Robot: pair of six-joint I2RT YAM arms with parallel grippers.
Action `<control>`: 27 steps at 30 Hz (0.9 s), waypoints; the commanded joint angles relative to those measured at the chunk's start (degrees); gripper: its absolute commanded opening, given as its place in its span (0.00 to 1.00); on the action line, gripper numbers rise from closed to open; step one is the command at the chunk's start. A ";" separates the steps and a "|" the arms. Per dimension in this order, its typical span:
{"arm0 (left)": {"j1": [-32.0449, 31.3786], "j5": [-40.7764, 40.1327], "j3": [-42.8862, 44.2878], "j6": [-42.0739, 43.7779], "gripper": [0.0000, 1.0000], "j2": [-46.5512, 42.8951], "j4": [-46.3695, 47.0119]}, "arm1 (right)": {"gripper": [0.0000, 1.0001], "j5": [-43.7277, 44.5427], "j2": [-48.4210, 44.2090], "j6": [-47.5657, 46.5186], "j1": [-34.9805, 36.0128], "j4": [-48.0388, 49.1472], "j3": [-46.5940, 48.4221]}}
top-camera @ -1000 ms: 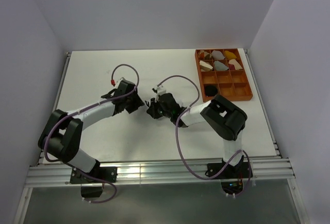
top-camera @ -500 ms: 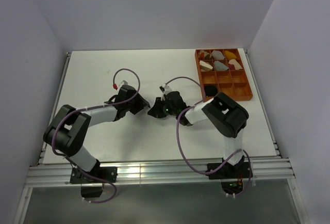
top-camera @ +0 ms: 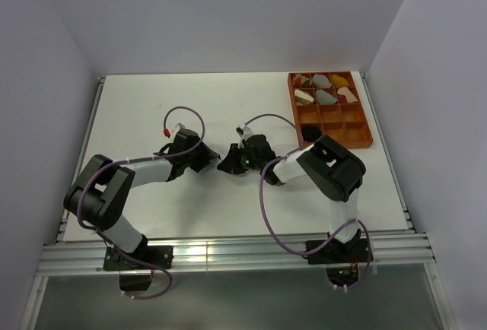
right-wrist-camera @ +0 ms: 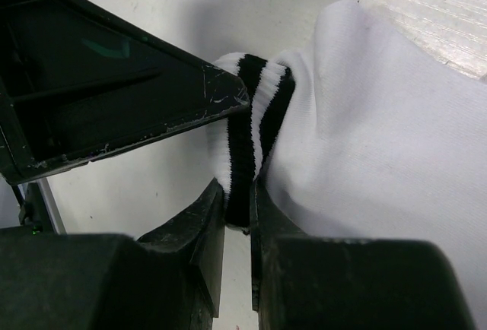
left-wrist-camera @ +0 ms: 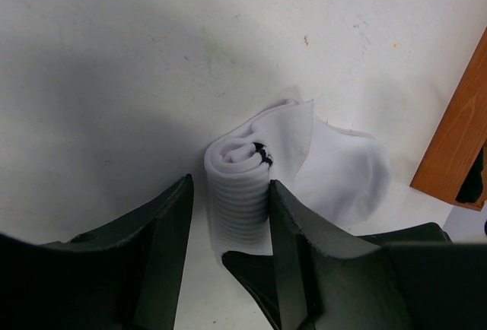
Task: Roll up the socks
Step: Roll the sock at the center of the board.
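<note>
Right gripper [right-wrist-camera: 237, 189] was pinching the white sock [left-wrist-camera: 237, 193] at its cuff, fingers nearly together. Only the ribbed band with its two black stripes sat between them. From the pinch the plain white body spread away, smooth-knit and slack, lying flat on the surface [top-camera: 152, 102].

Left gripper [left-wrist-camera: 230, 185] was spread, straddling the rolled end of that sock. The roll was a tight ribbed cylinder lying on its side. Its spiral end faced the camera, with a speck of black stripe showing at the core. One finger [left-wrist-camera: 289, 246] touched the roll's side. The other [left-wrist-camera: 167, 246] stood just off it with a visible gap. The unrolled foot part fanned out past the roll, toward the tray.

In the overhead view both grippers met tip to tip around mid-surface with the sock between them. White on white, so the sock barely read there.

Further back right, the orange tray [top-camera: 363, 109] held the black sock [top-camera: 310, 131] as a dark lump in its near-left cell. Stripes were too small to make out. The far cells held tan, grey, yellow and brown bundles [top-camera: 323, 87].
</note>
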 commanded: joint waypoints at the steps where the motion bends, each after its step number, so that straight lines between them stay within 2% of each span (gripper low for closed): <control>1: 0.17 -0.75 -0.35 -1.25 0.49 -0.43 1.00 | 0.00 -0.26 1.57 0.49 -0.43 -0.22 -0.78; 6: 0.17 1.44 -0.70 -1.42 0.48 0.10 2.06 | 0.00 -0.18 1.57 0.49 -0.52 -0.65 -0.61; 8: 0.17 1.71 -1.05 -0.98 0.43 -0.07 2.23 | 0.00 -0.18 1.83 0.49 -0.52 -0.66 -0.34; 9: 0.08 1.97 -1.14 -0.46 0.37 0.02 2.23 | 0.00 -0.18 1.92 0.49 -0.52 -0.92 -0.26; 11: 0.08 2.15 -1.23 0.07 0.30 0.10 2.06 | 0.00 -0.52 1.92 0.40 -0.52 -1.01 0.10; 12: -0.01 2.15 -1.23 0.51 0.21 0.28 2.06 | 0.00 -0.53 1.92 0.32 -0.60 -1.36 0.18; 14: -0.01 2.15 -1.05 0.86 0.12 0.46 1.53 | 0.00 -0.79 1.22 0.14 -0.60 -1.62 0.53; 15: -0.10 2.15 -0.96 1.30 0.02 0.63 1.36 | 0.01 -0.88 0.95 -0.30 -0.69 -2.93 0.71; 16: -0.18 1.80 -0.79 1.48 0.00 0.63 0.92 | 0.04 -0.88 0.17 -0.74 -0.69 -3.81 0.89; 17: -0.19 1.45 -0.44 2.09 0.00 0.55 0.22 | 0.19 -1.05 -1.58 -1.26 -0.95 -4.69 1.15; 20: -0.36 -0.22 0.35 3.41 0.00 0.11 -1.37 | 0.43 -1.49 -6.15 -0.83 -1.75 -7.16 0.63; 23: -0.54 -1.71 1.32 4.81 0.00 -0.60 -3.12 | 0.51 1.40 -12.66 -2.31 -3.24 -16.61 2.02; 27: -0.71 -3.21 2.64 6.66 0.00 -1.39 -5.50 | 0.51 7.99 -16.89 -3.99 -5.17 -25.68 3.52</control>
